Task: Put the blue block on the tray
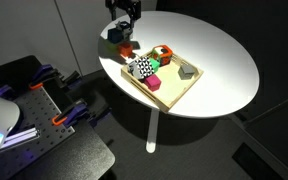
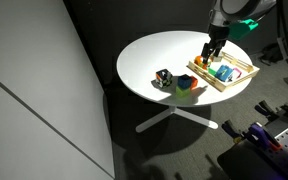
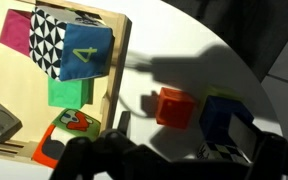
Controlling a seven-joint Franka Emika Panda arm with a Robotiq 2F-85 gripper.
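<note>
The dark Robotiq gripper (image 3: pixel 169 152) hangs lowest in the wrist view, its fingers apparently spread with nothing between them. Just beyond it, the small solid-blue block (image 3: pixel 222 110) sits on a lime-green block on the white round table (image 3: pixel 184 45), beside a small orange block (image 3: pixel 174 107) and outside the light wooden square tray (image 3: pixel 119 70). The block is probably light, rigid and slightly slick. Pinch two opposite flat faces, clear of the orange neighbour.

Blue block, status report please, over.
Gripper open, empty, over the table. Blue block on a lime-green block, outside the tray. Orange block close beside it; tray already holds several blocks.
</note>
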